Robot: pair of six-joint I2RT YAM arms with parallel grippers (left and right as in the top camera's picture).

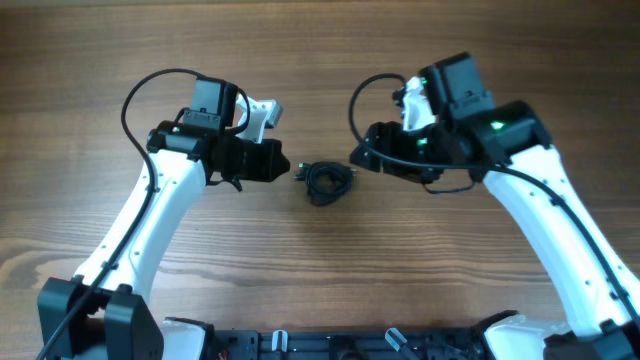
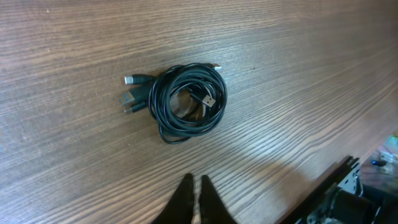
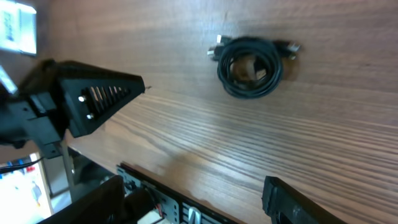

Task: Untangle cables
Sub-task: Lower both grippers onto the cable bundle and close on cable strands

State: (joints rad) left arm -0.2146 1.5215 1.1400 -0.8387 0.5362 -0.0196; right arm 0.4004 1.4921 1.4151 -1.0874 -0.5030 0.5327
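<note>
We count one bundle of cables point(image 2: 186, 102), one table point(image 2: 298, 68), a left arm point(image 1: 160, 215) and right arm point(image 1: 555, 215), a left pincer point(image 2: 194, 186) and right pincer point(image 3: 193, 182).

- We are seeing a table point(image 1: 320, 290) of brown wood, finely grained, with a dull satin finish.
- We are finding the cables point(image 2: 186, 102) coated in smooth black plastic, faintly shiny.
- We are noticing bright bare metal on one plug point(image 2: 129, 80).
- We are seeing matt black plastic on the left gripper point(image 2: 196, 178), glossy white plastic on the arm covers point(image 1: 160, 208).

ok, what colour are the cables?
The cables are black; the left wrist view shows it best.
</note>
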